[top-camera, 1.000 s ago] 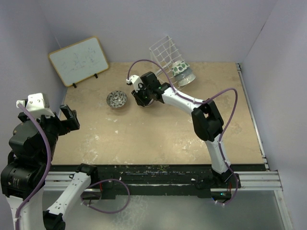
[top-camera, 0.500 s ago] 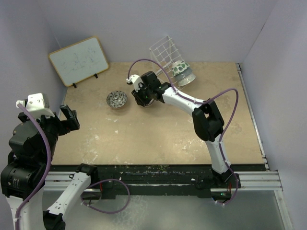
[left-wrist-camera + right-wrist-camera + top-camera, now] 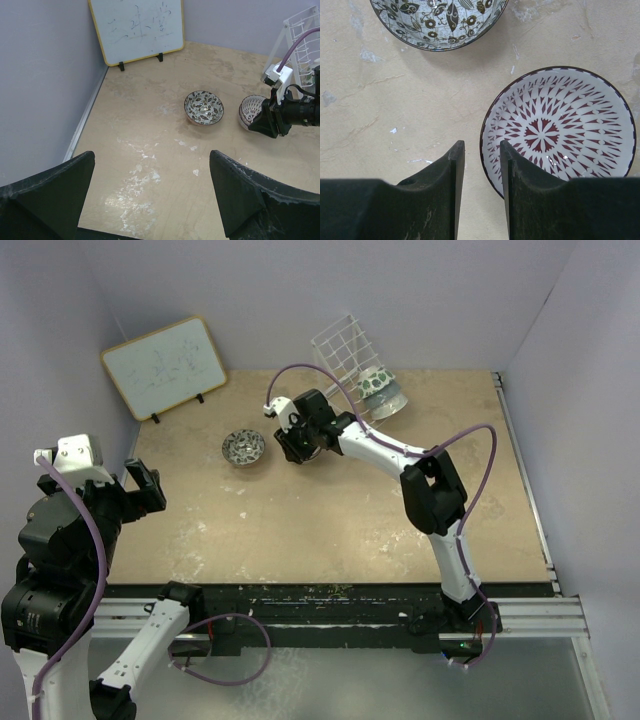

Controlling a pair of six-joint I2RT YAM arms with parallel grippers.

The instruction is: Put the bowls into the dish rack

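Observation:
A brown-white lattice bowl point(image 3: 560, 130) stands upright on the table, also visible in the left wrist view point(image 3: 248, 111). My right gripper point(image 3: 480, 145) is low over its left rim, jaws narrowly open, one finger point(image 3: 512, 170) over the bowl's inside and the other point(image 3: 451, 170) outside. It is not clamped. In the top view the right gripper point(image 3: 297, 445) covers this bowl. A leafy-patterned bowl point(image 3: 243, 447) point(image 3: 203, 107) point(image 3: 440, 20) sits just to its left. The white wire dish rack point(image 3: 345, 345) at the back holds a green-white bowl point(image 3: 377, 383). My left gripper point(image 3: 145, 485) point(image 3: 151, 155) hangs wide open and empty at the left.
A wood-framed whiteboard point(image 3: 165, 365) point(image 3: 137, 27) leans at the back left corner. Purple walls close the table on three sides. The right arm's purple cable point(image 3: 300, 370) arcs above the rack. White scuff marks point(image 3: 135, 170) dot the tabletop.
My right gripper has opened slightly wider at the lattice bowl's rim. The bowls, the rack and the left arm have not moved.

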